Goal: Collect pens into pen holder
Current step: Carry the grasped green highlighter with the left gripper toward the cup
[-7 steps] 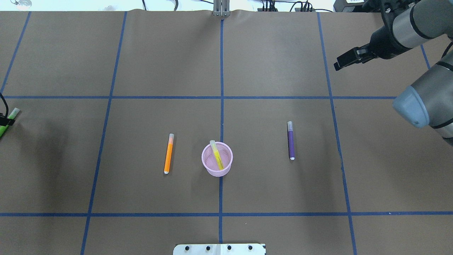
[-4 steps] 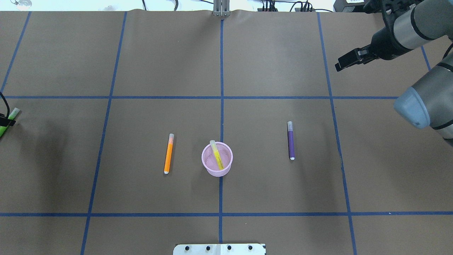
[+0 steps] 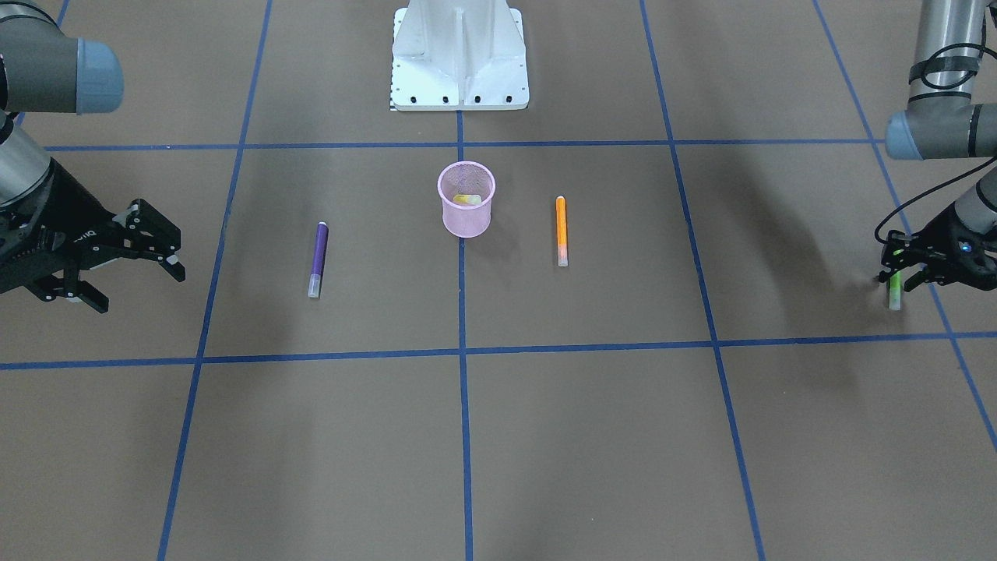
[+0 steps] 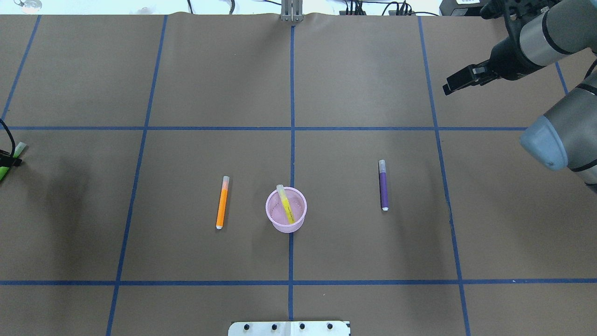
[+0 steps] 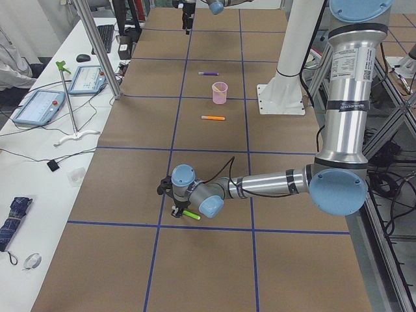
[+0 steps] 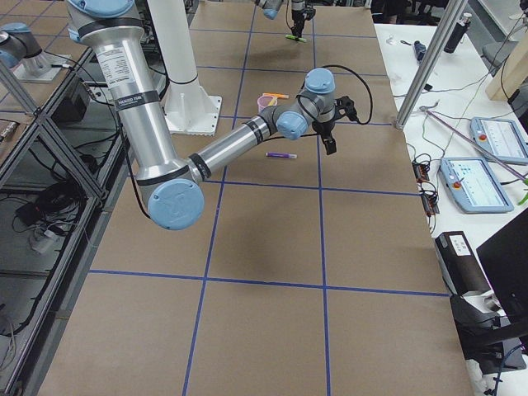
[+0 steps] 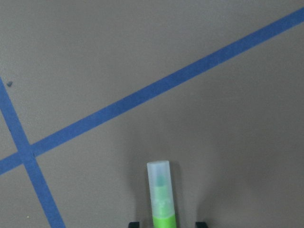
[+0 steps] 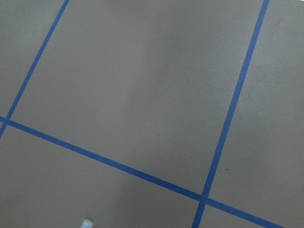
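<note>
The pink wire-mesh pen holder [image 4: 286, 219] stands upright near the middle of the brown-papered tabletop [image 4: 364, 70], right on one of the blue tape lines [image 4: 292, 93], a little way out from the white robot base [image 3: 459, 54]. The yellow pen [image 4: 285, 204] is already in it. It leans across the inside, with its pale cap end against the far rim and poking just above it.

Two pens lie flat on the paper to either side, both with the cap end pointing away from the robot. The orange pen [image 4: 222, 202] is near the holder on the robot's left. The purple pen [image 4: 383, 185] is on the right, somewhat farther off. Neither touches the holder.

The left pincer [image 3: 897, 274] is way out at the left end of the tabletop, well apart from everything else. It is closing around the green pen [image 7: 161, 194], whose whitish cap sticks out past the fingers. The pen sits low over the paper, and I cannot tell whether it touches.

The right pincer [image 3: 142, 291] hangs over the far right part of the tabletop with its jaws spread wide and nothing between them. Its wrist camera shows mostly bare paper and crossing tape lines.
</note>
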You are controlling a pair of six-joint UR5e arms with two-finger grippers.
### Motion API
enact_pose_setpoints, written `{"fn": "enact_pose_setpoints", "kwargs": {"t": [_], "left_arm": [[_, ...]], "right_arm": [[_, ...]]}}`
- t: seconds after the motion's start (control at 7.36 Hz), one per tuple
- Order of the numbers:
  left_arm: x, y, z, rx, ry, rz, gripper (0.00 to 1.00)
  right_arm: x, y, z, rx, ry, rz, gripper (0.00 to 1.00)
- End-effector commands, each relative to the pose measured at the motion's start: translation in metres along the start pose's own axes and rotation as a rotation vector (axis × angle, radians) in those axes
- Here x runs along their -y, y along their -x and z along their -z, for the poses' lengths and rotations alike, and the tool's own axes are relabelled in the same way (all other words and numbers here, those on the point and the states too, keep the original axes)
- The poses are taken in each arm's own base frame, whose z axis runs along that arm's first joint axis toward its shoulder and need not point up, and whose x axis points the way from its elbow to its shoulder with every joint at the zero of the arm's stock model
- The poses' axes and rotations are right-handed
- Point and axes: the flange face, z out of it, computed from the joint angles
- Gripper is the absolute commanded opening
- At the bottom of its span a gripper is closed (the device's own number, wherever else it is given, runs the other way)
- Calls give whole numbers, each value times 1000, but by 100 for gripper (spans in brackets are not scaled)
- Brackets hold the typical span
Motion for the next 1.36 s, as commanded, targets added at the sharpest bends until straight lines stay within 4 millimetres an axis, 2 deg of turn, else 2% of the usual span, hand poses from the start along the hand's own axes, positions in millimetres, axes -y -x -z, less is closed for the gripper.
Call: {"fn": "enact_pose_setpoints", "kwargs": {"t": [0.0, 0.14, 0.27, 0.54, 0.68, 0.82, 0.95, 1.22], "left_arm": [[3, 1, -4, 0, 3, 1, 36], [4, 0, -3, -1, 0, -2, 8], [8, -2, 0, -8, -8, -9, 0], [24, -23, 15, -70, -35, -42, 0], [40, -38, 31, -104, -71, -77, 0], [63, -64, 59, -112, -153, -146, 0], [98, -97, 93, -141, -291, -252, 0], [125, -137, 133, -238, -518, -292, 0]], "right_arm": [[0, 0, 0, -1, 0, 0, 100], [0, 0, 0, -1, 0, 0, 100], [0, 0, 0, 1, 1, 0, 100], [0, 0, 0, 3, 0, 1, 100], [0, 0, 0, 3, 0, 1, 100], [0, 0, 0, 3, 0, 1, 100], [0, 0, 0, 3, 0, 1, 100], [0, 0, 0, 2, -1, 2, 100]]}}
